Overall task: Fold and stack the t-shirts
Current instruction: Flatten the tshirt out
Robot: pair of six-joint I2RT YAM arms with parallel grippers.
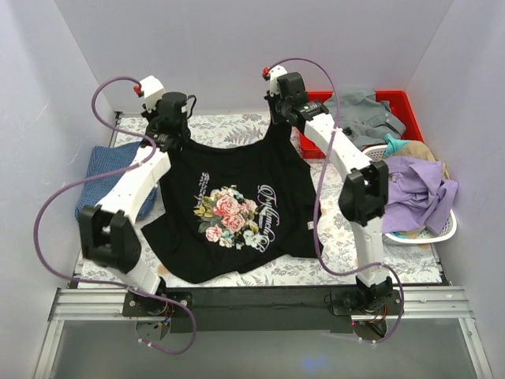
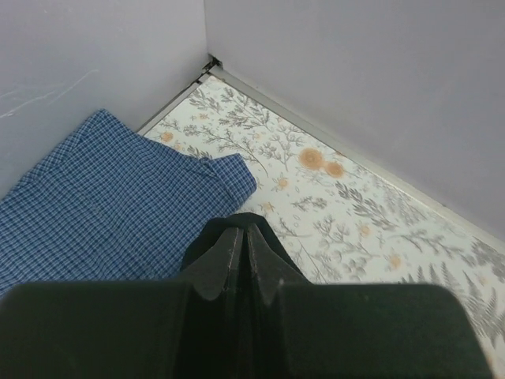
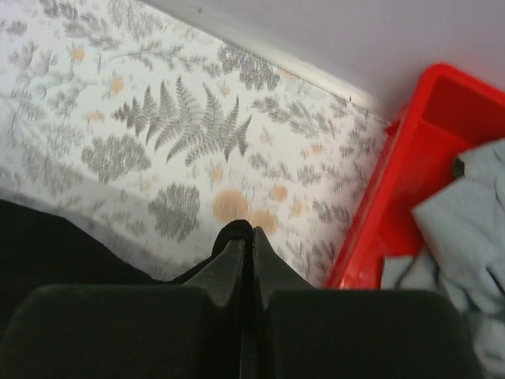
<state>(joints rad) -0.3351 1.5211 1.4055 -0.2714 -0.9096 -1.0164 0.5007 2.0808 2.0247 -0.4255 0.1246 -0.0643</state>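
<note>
A large black t-shirt [image 1: 237, 205] with a pink-rose print and pale script hangs spread between my two arms, its lower hem resting on the floral table cover [image 1: 339, 229]. My left gripper [image 1: 175, 136] is shut on its far left corner; black cloth [image 2: 248, 217] wraps the closed tips of the left gripper [image 2: 241, 230]. My right gripper [image 1: 282, 118] is shut on the far right corner, and a fold of black cloth [image 3: 237, 227] pokes out past the right gripper [image 3: 252, 241]. A blue checked t-shirt [image 1: 106, 170] lies folded at the left wall, seen close up as the blue t-shirt [image 2: 102, 197].
A red bin [image 1: 398, 99] at the back right holds grey cloth [image 1: 363, 114]; the red bin's wall [image 3: 394, 181] stands just right of my right gripper. A white basket [image 1: 442, 229] with purple garments [image 1: 414, 185] sits at the right. Grey walls enclose the table.
</note>
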